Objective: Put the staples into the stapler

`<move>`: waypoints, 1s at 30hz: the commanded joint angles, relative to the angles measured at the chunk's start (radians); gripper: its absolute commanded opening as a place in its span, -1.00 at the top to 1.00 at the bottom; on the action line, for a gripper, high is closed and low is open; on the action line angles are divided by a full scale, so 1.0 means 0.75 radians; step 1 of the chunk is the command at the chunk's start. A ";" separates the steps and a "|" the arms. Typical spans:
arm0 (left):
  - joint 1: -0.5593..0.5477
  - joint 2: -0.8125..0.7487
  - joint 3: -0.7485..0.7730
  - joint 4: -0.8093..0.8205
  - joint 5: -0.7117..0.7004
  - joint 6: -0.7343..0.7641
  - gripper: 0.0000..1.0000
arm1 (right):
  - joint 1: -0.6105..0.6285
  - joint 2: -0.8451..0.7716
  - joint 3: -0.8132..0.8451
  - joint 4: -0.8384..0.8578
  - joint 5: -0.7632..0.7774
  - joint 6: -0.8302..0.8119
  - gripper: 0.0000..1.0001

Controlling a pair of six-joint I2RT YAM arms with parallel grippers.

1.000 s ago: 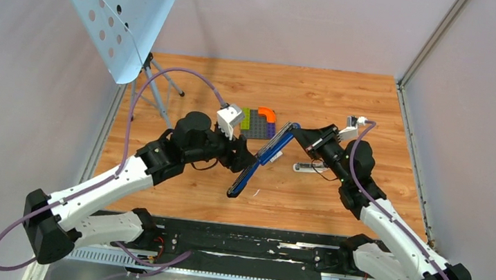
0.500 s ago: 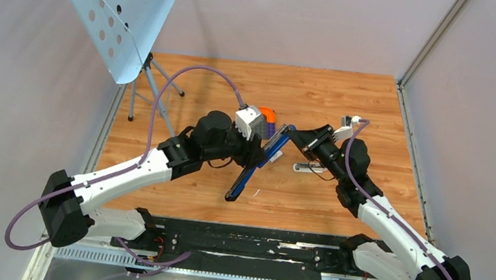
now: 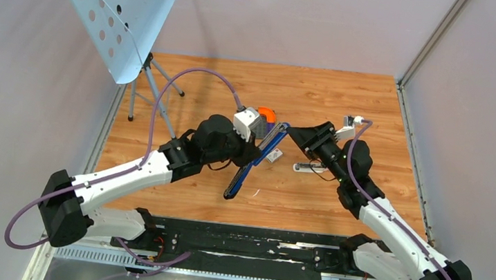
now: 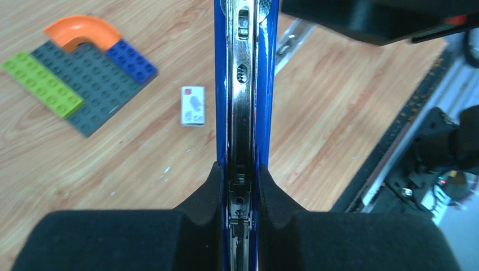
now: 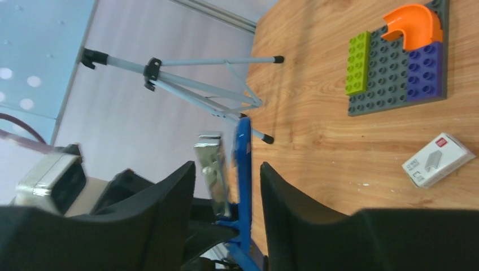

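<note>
Jaws of my left gripper [image 4: 238,169] are clamped on the stapler [image 4: 244,84], whose silver channel runs up mid-frame. The right gripper [image 5: 226,166] stands part open, with the stapler's far end loose in the gap. The staples box [image 4: 192,105] lies near the table's centre, apart from both, so I'd hold the left steady, channel up, while the right fetches it.

wooden table [image 3: 347,95], block plate [image 4: 79,90], staple box [image 4: 192,105]

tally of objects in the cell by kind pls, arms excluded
stapler: 1
staple box: 1
block plate: 1
white bar: 1
music stand: 1
Total: 5
</note>
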 commanded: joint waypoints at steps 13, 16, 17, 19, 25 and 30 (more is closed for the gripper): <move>0.212 0.221 0.110 -0.439 -0.730 -0.216 1.00 | 0.018 -0.266 0.112 -0.414 0.221 -0.273 -1.00; 0.239 0.298 0.119 -0.425 -0.820 -0.250 1.00 | 0.018 -0.309 0.138 -0.474 0.255 -0.329 -1.00; 0.241 0.319 0.117 -0.412 -0.861 -0.270 1.00 | 0.018 -0.327 0.144 -0.490 0.266 -0.344 -1.00; 0.255 0.367 0.121 -0.385 -0.895 -0.310 1.00 | 0.017 -0.350 0.154 -0.519 0.279 -0.373 -1.00; 0.323 0.566 0.184 -0.367 -0.858 -0.380 1.00 | 0.018 -0.382 0.173 -0.561 0.326 -0.455 -1.00; 0.380 0.674 0.198 -0.349 -0.809 -0.401 1.00 | 0.017 -0.392 0.197 -0.642 0.338 -0.494 -1.00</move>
